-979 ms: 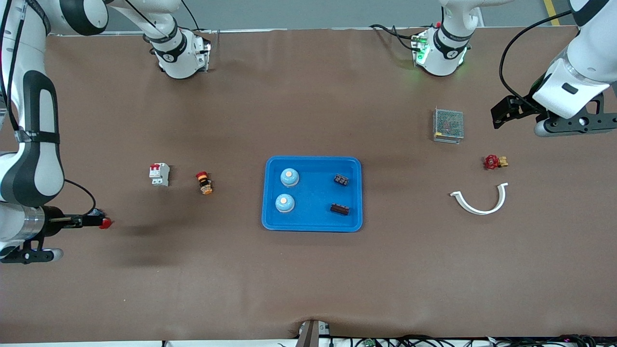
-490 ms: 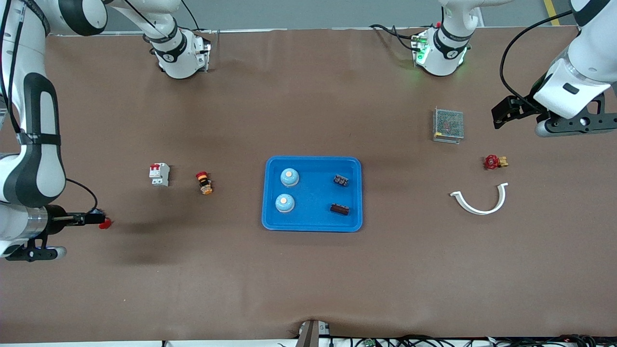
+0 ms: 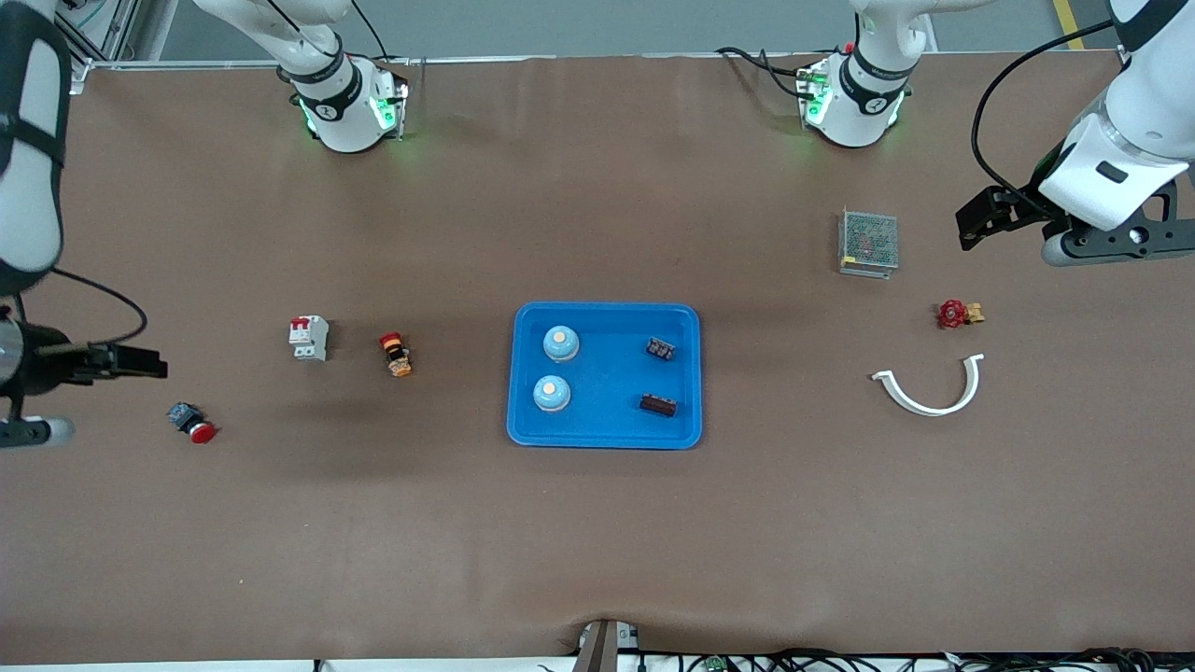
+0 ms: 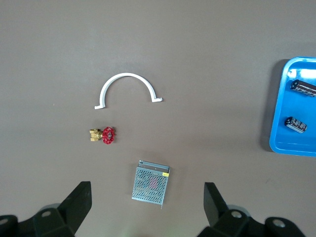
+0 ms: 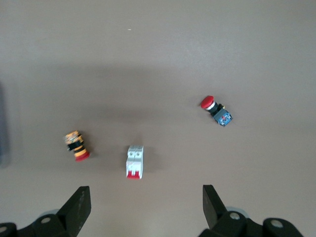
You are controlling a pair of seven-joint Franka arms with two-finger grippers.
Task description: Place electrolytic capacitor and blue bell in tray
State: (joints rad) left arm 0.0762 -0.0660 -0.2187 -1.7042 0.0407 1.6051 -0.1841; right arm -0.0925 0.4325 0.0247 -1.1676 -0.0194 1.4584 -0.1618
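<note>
The blue tray lies in the middle of the table. In it stand two blue bells, one nearer to the front camera than the other, on the side toward the right arm's end. Two dark electrolytic capacitors lie in the tray too, on the side toward the left arm's end.

The right gripper hangs over the table at the right arm's end, its jaws wide and holding nothing. Near it on the table lie a red push button, a white circuit breaker and an orange-and-black button.

The left gripper hangs over the left arm's end, jaws also wide and empty. On the table there are a metal mesh box, a red valve and a white curved clip.
</note>
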